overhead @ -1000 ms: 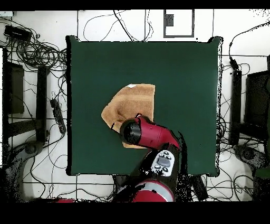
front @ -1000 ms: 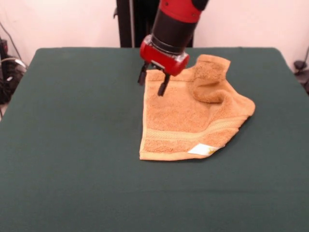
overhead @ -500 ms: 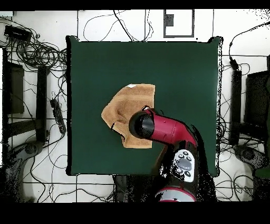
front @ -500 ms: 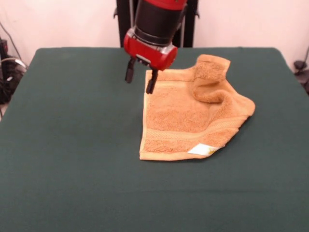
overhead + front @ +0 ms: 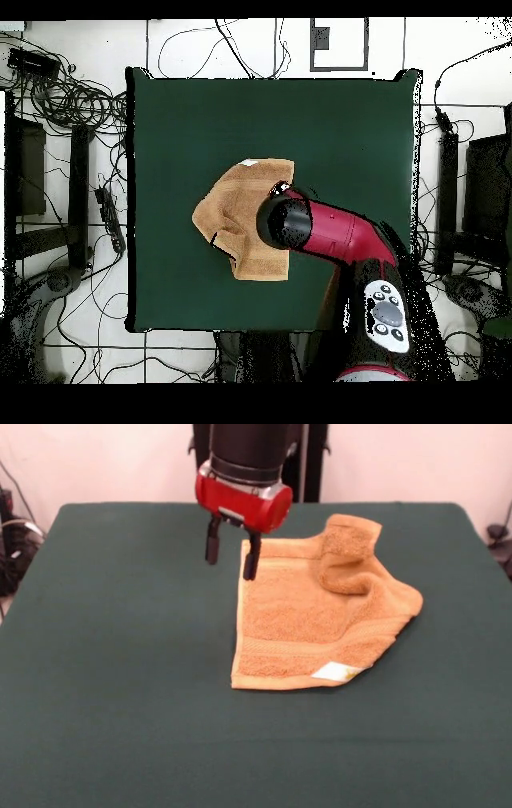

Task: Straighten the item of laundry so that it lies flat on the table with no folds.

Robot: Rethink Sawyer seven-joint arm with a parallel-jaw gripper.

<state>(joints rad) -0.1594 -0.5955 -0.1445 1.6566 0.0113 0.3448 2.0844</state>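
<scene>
Towel (image 5: 308, 620) sits a bit right of centre on the table (image 5: 120, 664) in the front view, toward the far half. Not flat: far right corner is rolled over into a thick lump, and the right side bulges in a rounded fold. Left edge runs straight; near edge flat with a woven band and the white tag (image 5: 336, 672) at the near right corner.

Gripper (image 5: 231, 560) is spread apart, holding nothing, hanging over the middle of the towel's left edge; one finger over the cloth edge, the other over bare felt.

Clearance: wide open green on the left and near sides, less on the right, a short strip behind. Overhead view, arm (image 5: 335, 232) covers part of the towel.
</scene>
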